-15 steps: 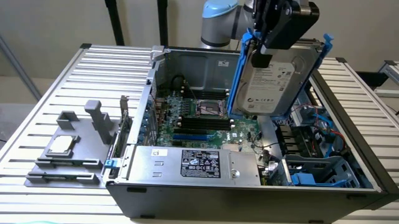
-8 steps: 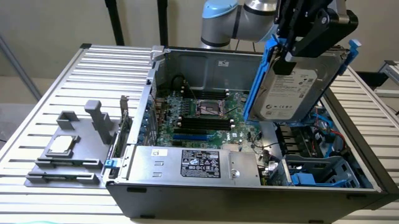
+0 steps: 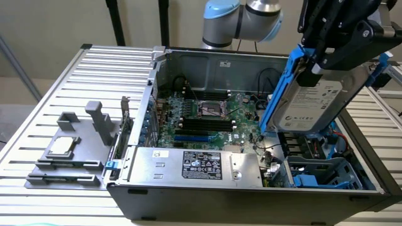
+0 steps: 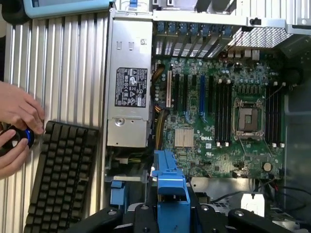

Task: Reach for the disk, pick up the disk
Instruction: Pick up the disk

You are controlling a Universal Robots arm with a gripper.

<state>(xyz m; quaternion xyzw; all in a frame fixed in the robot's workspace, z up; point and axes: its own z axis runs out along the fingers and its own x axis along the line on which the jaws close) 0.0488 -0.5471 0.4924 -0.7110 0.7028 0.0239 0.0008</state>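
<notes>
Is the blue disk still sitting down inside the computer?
No, the disk hangs tilted in the air above the open computer case, held by the gripper.

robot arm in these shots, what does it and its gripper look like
In the exterior view the arm has round silver-grey joint housings with a pale blue cap. The gripper is a matte black, angular assembly with visible screw heads and a white rounded tip at its lower end. The wrist view shows its black jaws as flat linkage plates with round pivot bolts.

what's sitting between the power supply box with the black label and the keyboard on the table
In the wrist view, bare ribbed metal table lies between the power supply and the keyboard; nothing rests in that gap.
</notes>
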